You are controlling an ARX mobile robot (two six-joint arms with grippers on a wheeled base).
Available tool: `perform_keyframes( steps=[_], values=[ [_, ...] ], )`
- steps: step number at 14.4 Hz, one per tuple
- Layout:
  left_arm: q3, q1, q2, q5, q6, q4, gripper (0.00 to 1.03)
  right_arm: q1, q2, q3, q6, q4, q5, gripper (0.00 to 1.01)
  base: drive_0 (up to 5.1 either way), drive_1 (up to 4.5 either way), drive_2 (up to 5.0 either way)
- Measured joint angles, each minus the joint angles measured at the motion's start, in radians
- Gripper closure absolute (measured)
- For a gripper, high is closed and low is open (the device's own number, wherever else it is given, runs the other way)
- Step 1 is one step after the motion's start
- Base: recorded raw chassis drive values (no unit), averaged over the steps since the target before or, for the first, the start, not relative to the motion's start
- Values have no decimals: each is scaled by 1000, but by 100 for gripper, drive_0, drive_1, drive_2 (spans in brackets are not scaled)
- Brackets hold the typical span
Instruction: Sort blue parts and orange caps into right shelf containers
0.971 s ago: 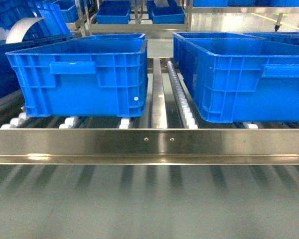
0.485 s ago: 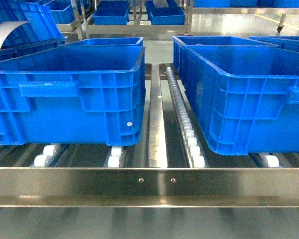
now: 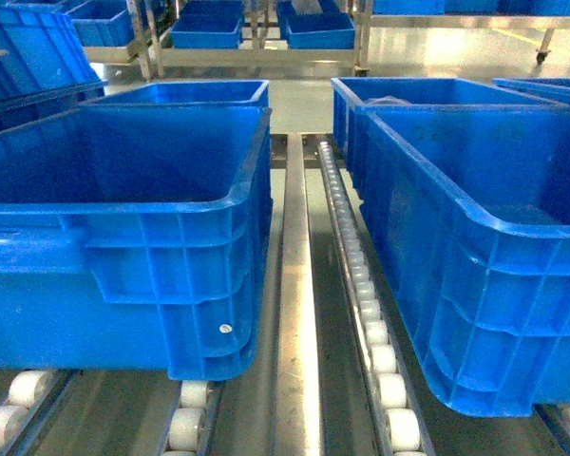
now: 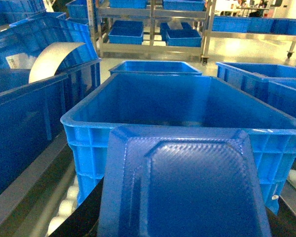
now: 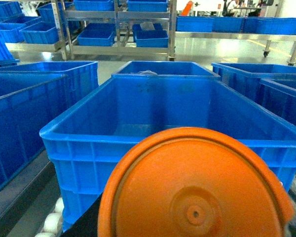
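4 blue crates (image 3: 123, 256) sit on the roller shelf (image 3: 294, 313); fingers hidden, grip state unclear.

On the stainless-steel roller shelf (image 3: 296, 313), the head view showed four large bright-blue plastic crates: two in front (image 3: 123, 237) (image 3: 494, 247) and two behind them (image 3: 185, 93) (image 3: 427, 95). The left wrist view held one blue square textured plastic part (image 4: 182, 182); the right wrist view held one round orange plastic cap (image 5: 195, 185).
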Motion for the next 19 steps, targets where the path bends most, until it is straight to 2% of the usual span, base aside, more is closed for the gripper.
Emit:
perform_keyframes(
  steps=[19],
  values=[
    [0, -1, -1, -6, -1, 5, 61, 2, 0, 0, -2, 5, 8, 57, 0, 0, 0]
  ],
)
